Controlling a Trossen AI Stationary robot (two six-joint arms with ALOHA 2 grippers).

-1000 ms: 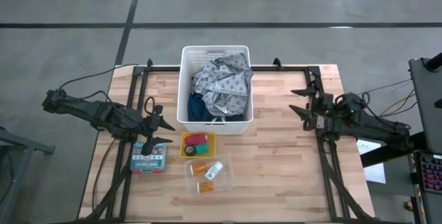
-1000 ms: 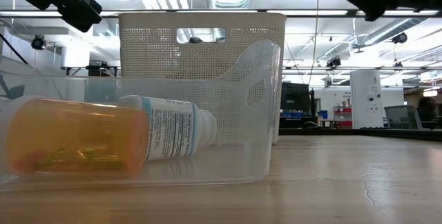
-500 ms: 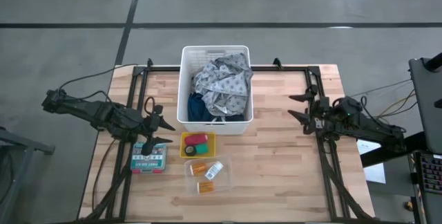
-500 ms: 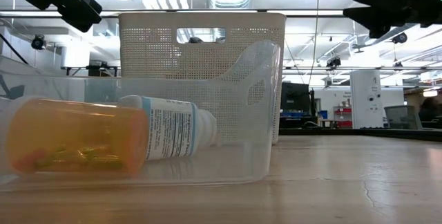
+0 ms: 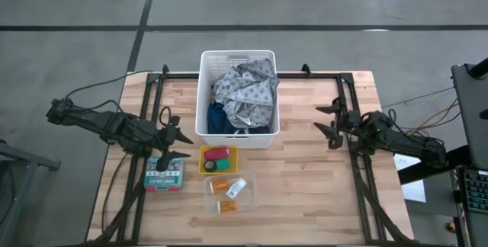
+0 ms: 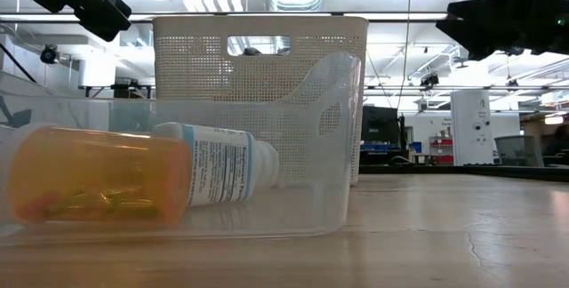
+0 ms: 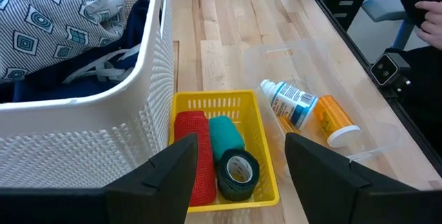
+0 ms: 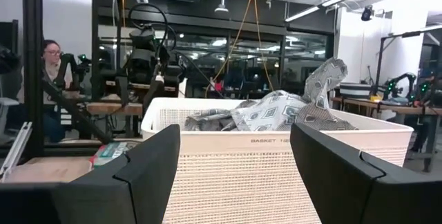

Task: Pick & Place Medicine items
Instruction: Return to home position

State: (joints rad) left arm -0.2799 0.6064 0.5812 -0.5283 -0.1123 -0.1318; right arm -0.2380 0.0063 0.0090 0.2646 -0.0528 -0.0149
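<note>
Right pincer edged downward; clear bin holds orange bottle, white bottle.

Item 1: red roll, ribbed, lying on its side in the yellow basket.
Item 2: teal roll, lying just beside the red roll in the same basket.
Item 3: dark green roll, hollow core facing up, touching the teal roll's end.
Item 4: white bottle, blue-and-white label, on its side in the transparent bin.
Item 5: first orange pill bottle, white cap, on its side just beside the white bottle.
Item 6: second orange pill bottle, on its side at the same bin's front end.
</note>
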